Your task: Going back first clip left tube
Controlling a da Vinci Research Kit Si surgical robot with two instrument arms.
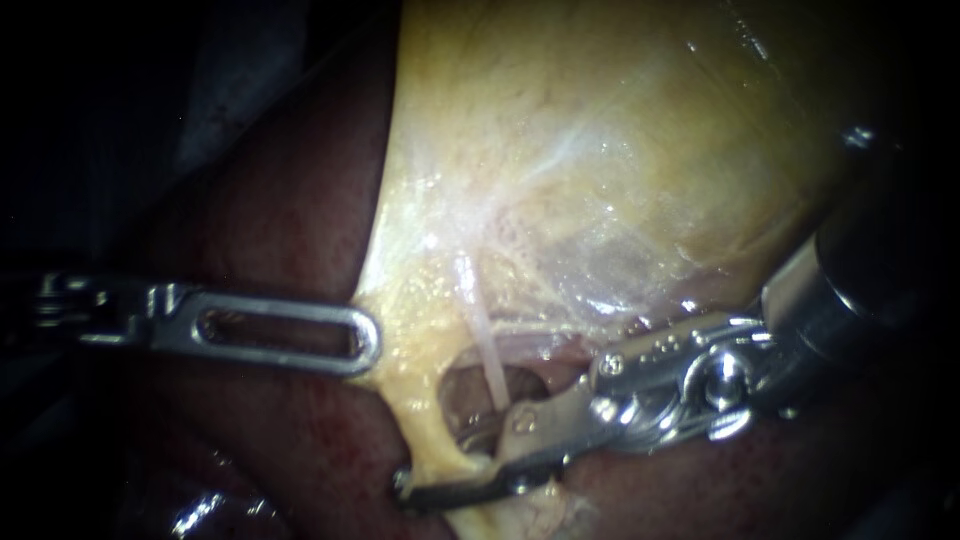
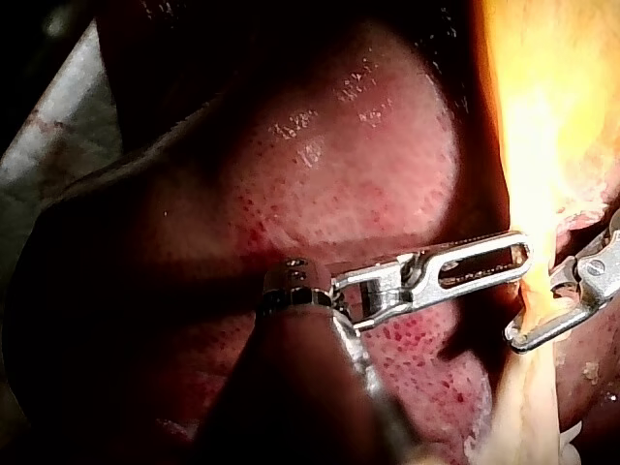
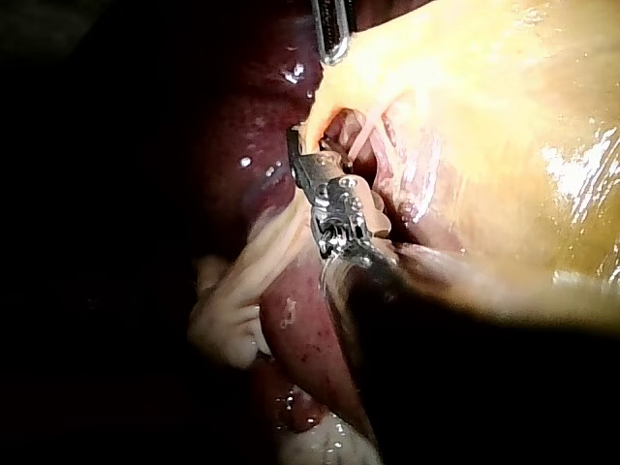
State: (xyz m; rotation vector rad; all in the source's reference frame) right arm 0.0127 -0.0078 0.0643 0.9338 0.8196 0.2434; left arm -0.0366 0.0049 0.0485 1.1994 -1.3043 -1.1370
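- From the left: left instrument (image 1: pixel 368 342), nearly level over the dark red liver (image 1: pixel 280 220), slotted jaw turned flat toward the endoscope.
- Jaws of the left instrument: closed together, pinching the left edge of the pale yellow gallbladder (image 1: pixel 600 150); edge drawn out to a small point at the tip.
- From the right: right instrument (image 1: pixel 465 450), slanting down toward the lower middle, ending at a small window (image 1: pixel 478 392) in the tissue under the gallbladder.
- Jaws of the right instrument: parted, with a narrow gap between. The lower one is long, thin and hooked at its end; the upper one is shorter and stops at the window's right rim.
- Position of the left tube (image 1: pixel 432 435): yellowish band along the window's left side, running down from the gallbladder's edge, crossing the long lower jaw and touching it. Contact with the upper jaw cannot be told.
- Just right of it, apart from it: thin pale tube (image 1: pixel 488 355), crossing the window lengthwise, lower end near the upper jaw.
- As for a clip on the left tube: cannot be told. Only a small bright glint (image 1: pixel 470 438) shows low in the window beside the tube.
- Left wrist view: left instrument (image 2: pixel 523 257) over the liver (image 2: pixel 368 155), tip at the bright edge of the gallbladder (image 2: pixel 542 116). The right instrument (image 2: pixel 535 310) sits just beyond, its hooked end past the yellow band.
- Right wrist view: right instrument (image 3: pixel 302 160) at the window. The left instrument (image 3: pixel 332 34) is ahead of it on the gallbladder's edge, and pale strands (image 3: pixel 232 310) of loose tissue lie beside its shaft.
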